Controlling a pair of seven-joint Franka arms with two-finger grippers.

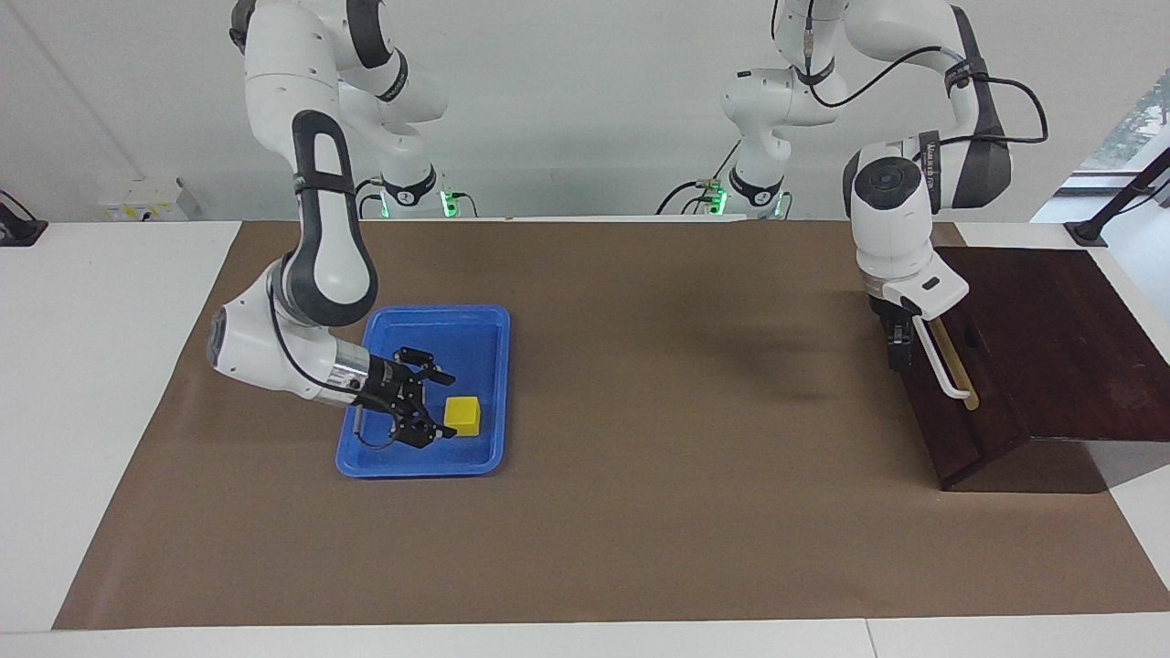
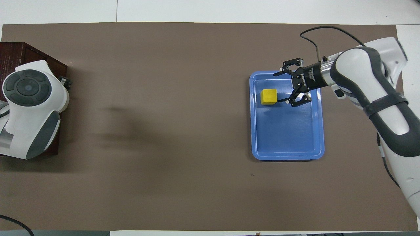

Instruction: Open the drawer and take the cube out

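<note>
The yellow cube (image 1: 462,416) (image 2: 269,97) lies loose in the blue tray (image 1: 457,343) (image 2: 288,137), at the tray's end farther from the robots. My right gripper (image 1: 444,405) (image 2: 279,88) hangs low over the tray beside the cube, open and holding nothing. At the left arm's end stands the dark wooden box (image 1: 1051,338) (image 2: 19,50). Its drawer (image 1: 960,429) looks pushed in, and no interior shows. My left gripper (image 1: 898,352) (image 2: 65,81) hangs just in front of the drawer, beside the white bar handle (image 1: 946,366) and apart from it.
A brown mat (image 1: 676,475) covers the table between the tray and the box. A white strip of table (image 1: 101,366) runs along the right arm's end. My left arm's wrist hides most of the box in the overhead view.
</note>
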